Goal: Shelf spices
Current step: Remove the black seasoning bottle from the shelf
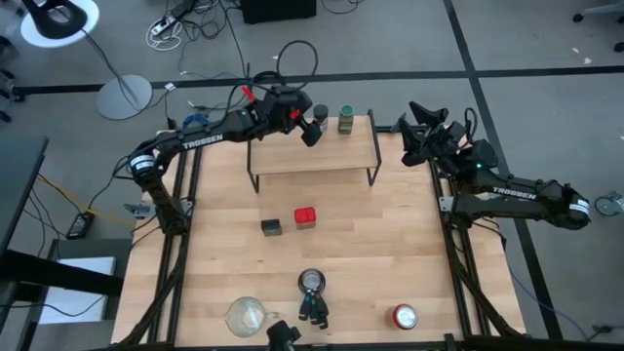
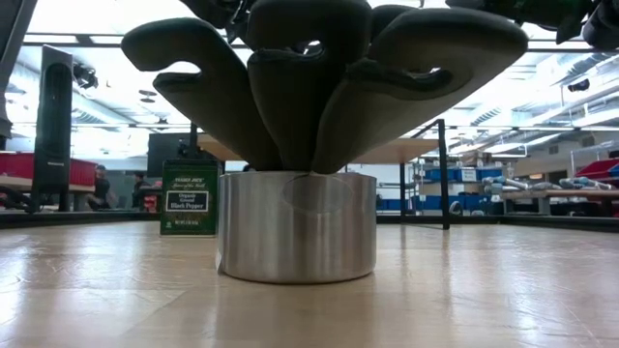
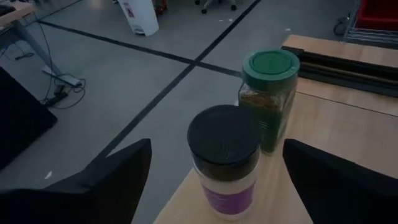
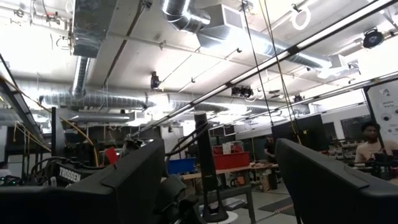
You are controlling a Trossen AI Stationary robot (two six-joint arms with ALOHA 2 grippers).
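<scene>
left gripper [image 1: 314,130] hovering spread apart around purple-labelled dark-lidded jar [image 3: 225,158] on light wooden shelf [image 1: 292,156], green-lidded green jar [image 3: 268,99] standing beside, right gripper [image 1: 414,132] waiting spread apart, red square tin [image 1: 305,216] and dark olive square tin [image 1: 271,227] sitting below on tabletop

The high view looks down at a slant on the whole bench [image 1: 390,253]. The low view sits at bench level. The left wrist view looks closely past its pincer [image 3: 214,180] at two jars, shared with the high view. The right wrist view faces the ceiling.
</scene>
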